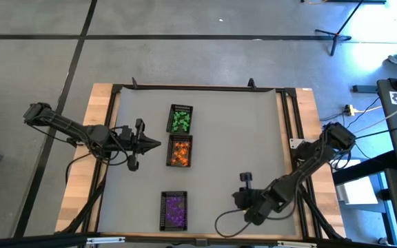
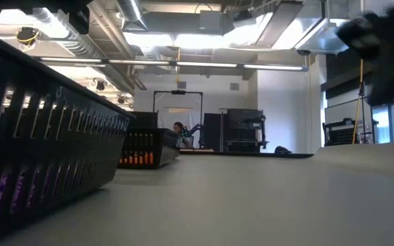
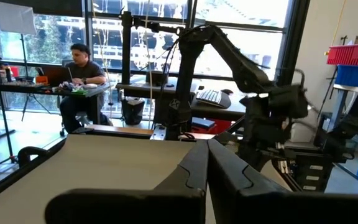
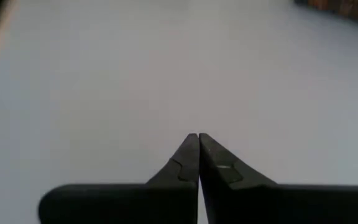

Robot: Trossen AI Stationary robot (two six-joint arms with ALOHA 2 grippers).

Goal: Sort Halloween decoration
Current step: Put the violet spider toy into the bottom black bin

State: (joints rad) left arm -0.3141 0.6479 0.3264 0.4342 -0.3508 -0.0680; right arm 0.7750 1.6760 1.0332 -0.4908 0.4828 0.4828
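While the trinkets are kept by colour in three trays, both tools are held pinched together and empty — the right tool (image 1: 244,180) beside the purple tray (image 1: 174,209), the left tool (image 1: 158,144) just beside the orange tray (image 1: 180,151) — apparently with nothing loose left on the table (image 1: 253,131).

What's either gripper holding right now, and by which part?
Nothing. The left gripper and the right gripper are both shut with fingertips meeting and nothing between them.

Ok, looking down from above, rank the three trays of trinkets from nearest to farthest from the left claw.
From the left claw:
1. Tray of orange trinkets, right beside its tip, mid-table.
2. Tray of green trinkets, just beyond, toward the far edge.
3. Tray of purple trinkets, by the near edge.
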